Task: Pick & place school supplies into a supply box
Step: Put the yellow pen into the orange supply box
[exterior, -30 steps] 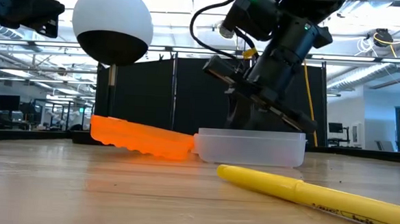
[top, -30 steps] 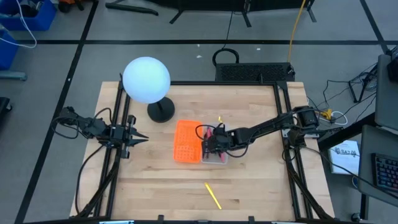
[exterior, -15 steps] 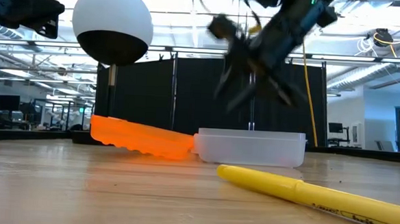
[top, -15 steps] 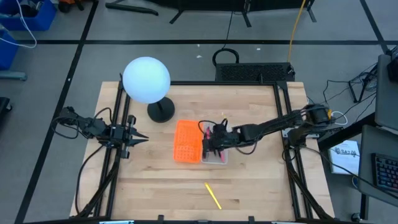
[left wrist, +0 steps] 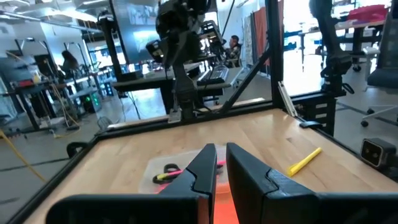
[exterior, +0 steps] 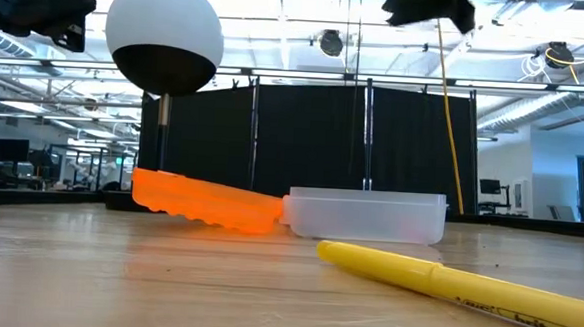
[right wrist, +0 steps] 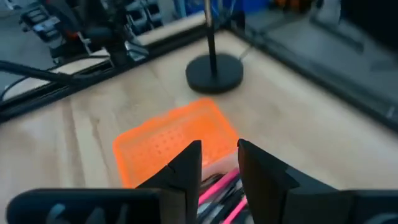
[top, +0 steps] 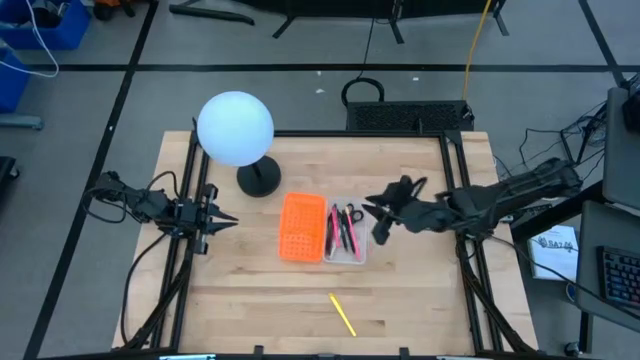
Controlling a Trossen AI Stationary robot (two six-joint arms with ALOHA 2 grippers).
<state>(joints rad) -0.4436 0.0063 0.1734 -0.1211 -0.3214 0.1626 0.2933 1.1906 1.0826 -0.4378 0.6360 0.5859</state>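
The supply box lies mid-table: a clear tray (top: 356, 252) joined to an orange gridded lid (top: 302, 227) lying flat on its left. Inside the tray lie black-handled scissors (top: 352, 214) and pink pens (top: 333, 232); a dark pen lies beside them. One yellow pen (top: 343, 314) rests on the table nearer the near edge, and it fills the foreground of the low view (exterior: 446, 282). My right gripper (top: 377, 220) hangs open in the air just right of the tray, holding nothing; its wrist view (right wrist: 219, 163) looks down on the lid and pens. My left gripper (top: 232, 222) waits slightly open at the table's left edge.
A white globe lamp (top: 235, 128) stands on a black round base (top: 259, 180) at the far left, behind the lid. Black frame rails (top: 192, 200) run along both table sides. Bare wood lies around the yellow pen and to the right of the tray.
My right gripper has risen out of the clear tray and drawn back toward the table's right edge, ending well above the table. The scissors and pens in the tray, hidden under it a second ago, now show. The box and the yellow pen have stayed put.
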